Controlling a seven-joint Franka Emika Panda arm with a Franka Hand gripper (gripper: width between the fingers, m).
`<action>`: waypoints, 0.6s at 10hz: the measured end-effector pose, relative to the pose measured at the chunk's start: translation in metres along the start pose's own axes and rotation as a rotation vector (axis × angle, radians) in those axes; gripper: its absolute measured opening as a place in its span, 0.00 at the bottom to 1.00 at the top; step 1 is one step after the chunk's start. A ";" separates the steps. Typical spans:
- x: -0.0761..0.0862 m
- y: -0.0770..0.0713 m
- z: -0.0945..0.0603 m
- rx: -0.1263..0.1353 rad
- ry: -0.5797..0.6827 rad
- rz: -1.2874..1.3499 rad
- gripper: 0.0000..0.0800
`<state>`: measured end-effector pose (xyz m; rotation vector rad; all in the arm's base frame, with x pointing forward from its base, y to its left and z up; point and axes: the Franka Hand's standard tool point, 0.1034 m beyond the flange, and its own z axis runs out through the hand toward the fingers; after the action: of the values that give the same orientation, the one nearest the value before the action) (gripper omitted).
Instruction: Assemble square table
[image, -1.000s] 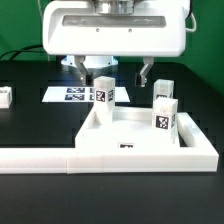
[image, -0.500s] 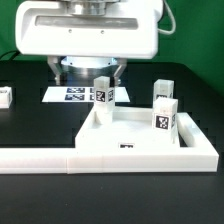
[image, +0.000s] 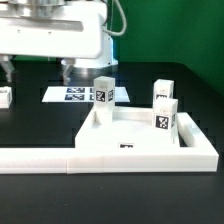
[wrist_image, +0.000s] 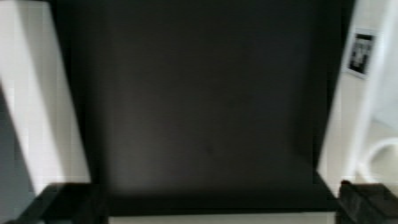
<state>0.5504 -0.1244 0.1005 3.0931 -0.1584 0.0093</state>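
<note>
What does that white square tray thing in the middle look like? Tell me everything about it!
The square tabletop looks like smooth white plastic, shaped like a shallow tray with a raised rim all around. A small black-and-white tag sits on its front wall. It lies flat on the black table, at the near edge towards the exterior view's right. Three short white block legs with tags stand upright at it, and the long white rail runs along its front side.

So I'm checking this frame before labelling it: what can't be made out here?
- Gripper: in the exterior view its body hides most of the fingers; only the tips show.
- Marker board: partly behind the front leg and gripper; its tags are too small to read.
- Fourth leg: cut off at the exterior view's left edge.
- Wrist view: blurred; the white shapes at its edges cannot be identified.
- Tabletop tag: too small.
</note>
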 end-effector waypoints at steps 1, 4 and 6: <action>0.001 0.007 0.000 -0.003 0.001 0.010 0.81; -0.002 0.024 0.003 -0.008 -0.004 0.020 0.81; -0.006 0.036 0.004 -0.011 -0.007 0.019 0.81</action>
<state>0.5408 -0.1594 0.0975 3.0806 -0.1875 -0.0014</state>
